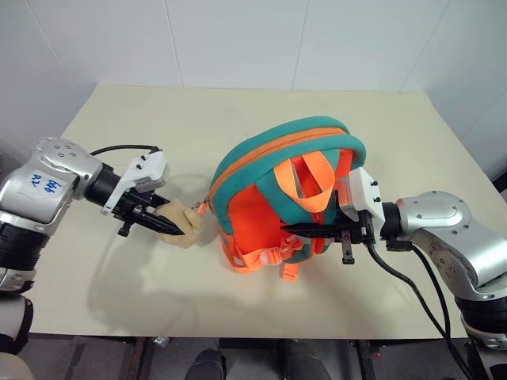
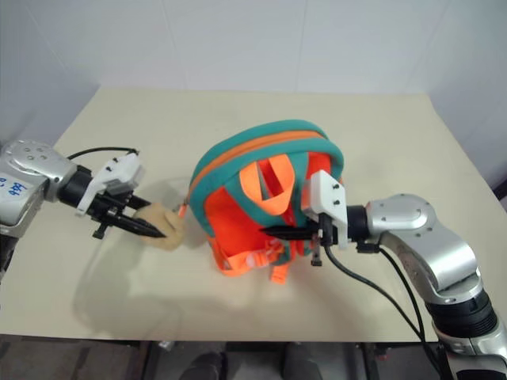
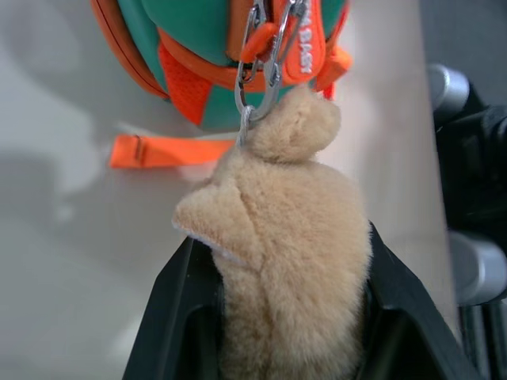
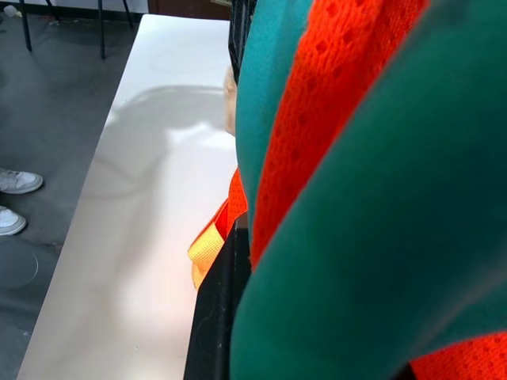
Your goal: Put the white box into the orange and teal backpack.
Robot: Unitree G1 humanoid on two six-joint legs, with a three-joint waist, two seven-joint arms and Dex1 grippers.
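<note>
"BASH" on orange zipper tab [image 3: 303, 49]

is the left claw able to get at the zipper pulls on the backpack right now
Probably not right away: the left claw is shut on the tan plush toy, which hangs from the zipper pulls of the orange and teal backpack. It would need to let go first.

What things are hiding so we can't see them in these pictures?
- Inside of the rounded orange and teal backpack: head views; its own body hides it, and its zipped orange seam looks closed.
- Lower part of the tan plush toy: left wrist view; cut off between the left gripper fingers.
- Right gripper's far fingertip: head views; hidden by the backpack.
</note>
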